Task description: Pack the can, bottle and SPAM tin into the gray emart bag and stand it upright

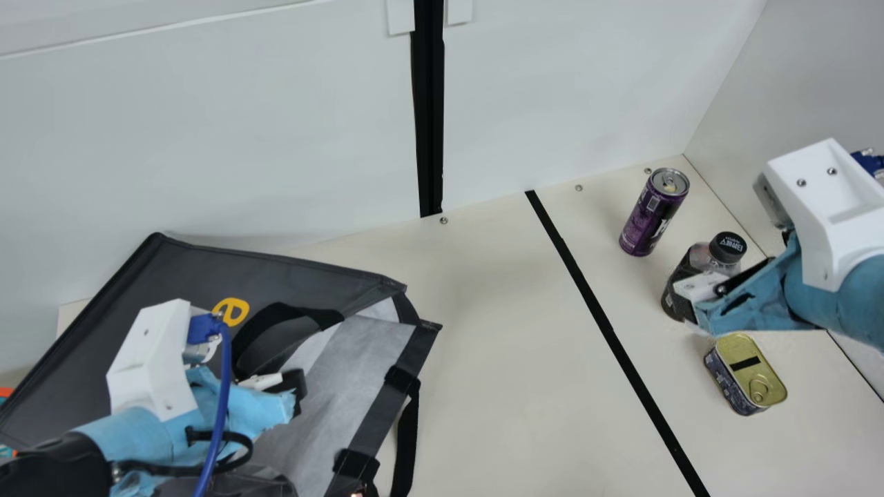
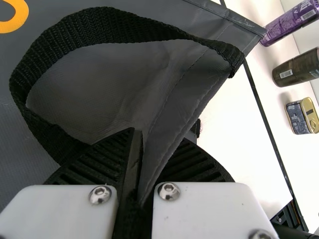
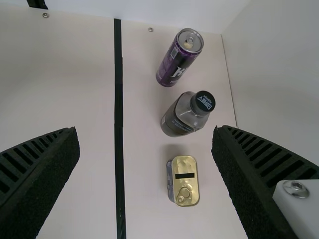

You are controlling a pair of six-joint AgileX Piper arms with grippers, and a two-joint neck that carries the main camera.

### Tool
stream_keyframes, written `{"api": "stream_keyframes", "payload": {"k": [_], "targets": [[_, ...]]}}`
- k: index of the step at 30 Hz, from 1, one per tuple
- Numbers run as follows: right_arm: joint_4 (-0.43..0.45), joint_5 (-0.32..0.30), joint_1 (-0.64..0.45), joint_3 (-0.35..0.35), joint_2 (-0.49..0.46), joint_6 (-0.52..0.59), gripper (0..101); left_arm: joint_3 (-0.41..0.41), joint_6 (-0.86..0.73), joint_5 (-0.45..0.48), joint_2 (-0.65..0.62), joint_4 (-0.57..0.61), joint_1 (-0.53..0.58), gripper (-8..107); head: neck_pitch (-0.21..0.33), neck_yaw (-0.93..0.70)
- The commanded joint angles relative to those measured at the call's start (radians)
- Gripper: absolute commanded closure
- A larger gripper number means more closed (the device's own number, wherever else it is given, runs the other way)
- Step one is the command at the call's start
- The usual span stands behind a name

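The gray bag [image 1: 200, 276] lies on its side at the left, its mouth facing right and held partly spread. At its upper layer is my left gripper [image 1: 293, 397]; in the left wrist view the left gripper [image 2: 137, 174] is shut on the bag's rim, beside a black handle loop. Over the table's right side my right gripper [image 1: 711, 297] hangs near the bottle; the right gripper [image 3: 145, 149] stands open in its wrist view, nothing between its fingers. The purple can [image 1: 652, 214], dark bottle [image 1: 690, 273] and SPAM tin [image 1: 746, 373] stand in a row on the table.
A black tape line [image 1: 608, 331] crosses the cream table between the bag and the three items. White walls [image 1: 207, 138] close off the back and right side. A black strap [image 1: 407, 442] hangs from the bag's mouth onto the table.
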State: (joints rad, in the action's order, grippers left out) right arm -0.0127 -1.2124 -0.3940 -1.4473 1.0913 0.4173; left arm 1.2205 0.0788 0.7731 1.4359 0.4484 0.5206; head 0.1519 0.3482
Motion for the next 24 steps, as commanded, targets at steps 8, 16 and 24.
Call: {"api": "stream_keyframes", "payload": {"k": [8,16,24], "targets": [[0.023,-0.004,-0.004,-0.067,0.076,-0.029,6,0.0,0.0,0.0,0.0,0.0,0.0,107,0.023,0.001],[0.03,0.003,-0.025,-0.115,0.155,-0.033,6,0.0,0.0,0.0,0.0,0.0,0.0,107,0.023,0.001],[0.039,0.014,-0.033,-0.168,0.253,-0.048,6,0.0,0.0,0.0,0.0,0.0,0.0,107,0.023,0.001]]}}
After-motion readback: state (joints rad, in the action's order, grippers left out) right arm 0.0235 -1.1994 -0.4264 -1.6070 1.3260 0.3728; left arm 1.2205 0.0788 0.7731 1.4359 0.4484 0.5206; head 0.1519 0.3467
